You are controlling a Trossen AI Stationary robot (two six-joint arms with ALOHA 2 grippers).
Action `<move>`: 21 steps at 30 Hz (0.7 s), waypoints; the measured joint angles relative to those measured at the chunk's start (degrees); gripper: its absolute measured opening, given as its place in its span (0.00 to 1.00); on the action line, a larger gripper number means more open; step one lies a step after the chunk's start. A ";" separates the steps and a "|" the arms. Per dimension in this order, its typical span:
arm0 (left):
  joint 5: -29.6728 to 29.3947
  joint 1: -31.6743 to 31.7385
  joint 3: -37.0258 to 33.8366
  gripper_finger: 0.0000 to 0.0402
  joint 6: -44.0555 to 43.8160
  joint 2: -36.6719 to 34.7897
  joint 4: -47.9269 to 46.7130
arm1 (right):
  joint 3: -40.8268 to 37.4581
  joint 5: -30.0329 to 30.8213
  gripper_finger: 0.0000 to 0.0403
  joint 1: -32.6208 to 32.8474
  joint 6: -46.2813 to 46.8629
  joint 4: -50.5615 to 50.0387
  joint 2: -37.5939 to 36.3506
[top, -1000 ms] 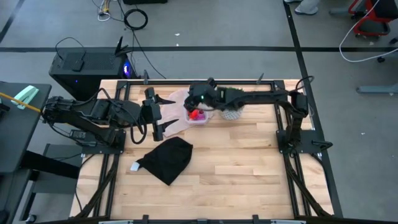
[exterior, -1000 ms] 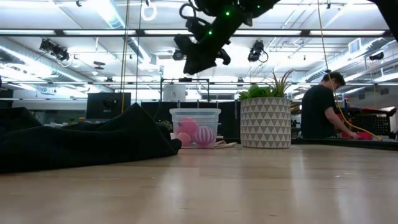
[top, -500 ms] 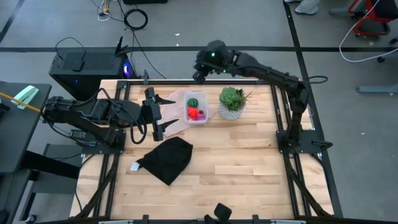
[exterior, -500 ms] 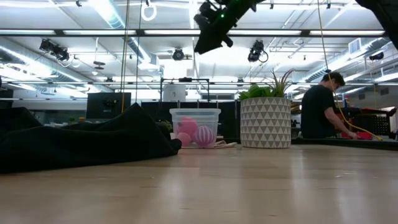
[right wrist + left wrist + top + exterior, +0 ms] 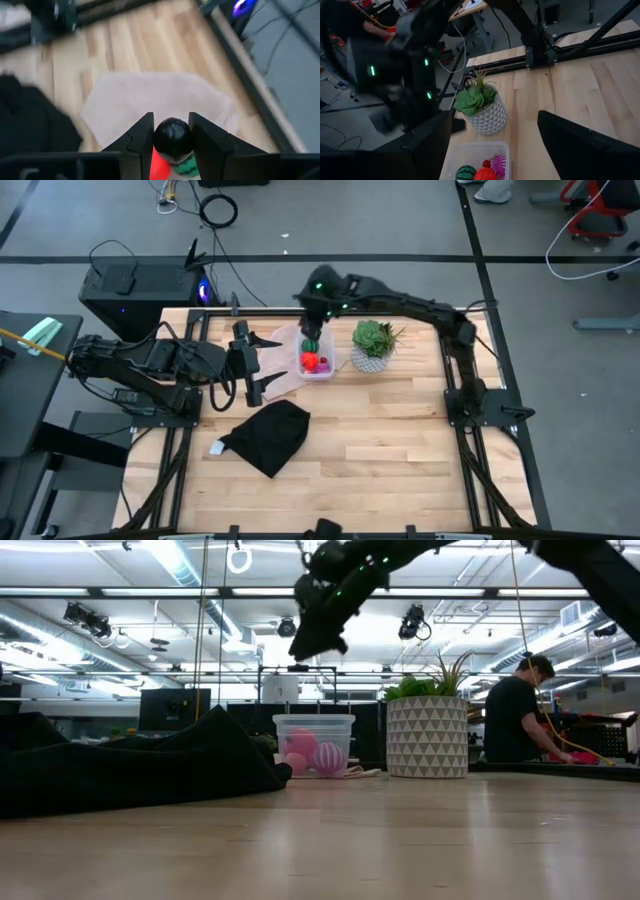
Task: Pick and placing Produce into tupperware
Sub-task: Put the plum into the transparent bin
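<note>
1. Nearest me on the wooden table lies a crumpled black cloth (image 5: 268,435); it is well apart from the work, so I ignore it.
2. The left gripper (image 5: 270,363) waits at the table's left side, fingers spread wide and holding nothing; I would leave it parked there so the arms do not cross.
3. The small clear rectangular plastic tub (image 5: 313,725) sits on a flat pale pinkish translucent sheet (image 5: 155,97), just beside the white patterned plant pot (image 5: 372,360); inside the tub I count 4 pieces: a green striped ball (image 5: 466,172), a red-orange piece (image 5: 485,175), a small red ball and a magenta striped piece (image 5: 498,164).
4. The right gripper (image 5: 171,122) hangs high above the tub's far end, its 2 fingers clamped on a dark round piece (image 5: 172,136); red and green show directly beneath it in the right wrist view, so I judge the line-up roughly good.
5. To do this well I would come straight down, centred over the tub; let go only once low between its walls, since a round piece dropped from height may bounce out; keep the wrist off the succulent leaves.
6. Beyond the table a person (image 5: 515,720) works at a bench, clear of both arms.
</note>
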 joint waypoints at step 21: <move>-0.17 -0.02 0.02 0.75 1.84 -0.02 -0.02 | 16.63 1.63 0.30 -1.92 -7.81 -28.91 10.28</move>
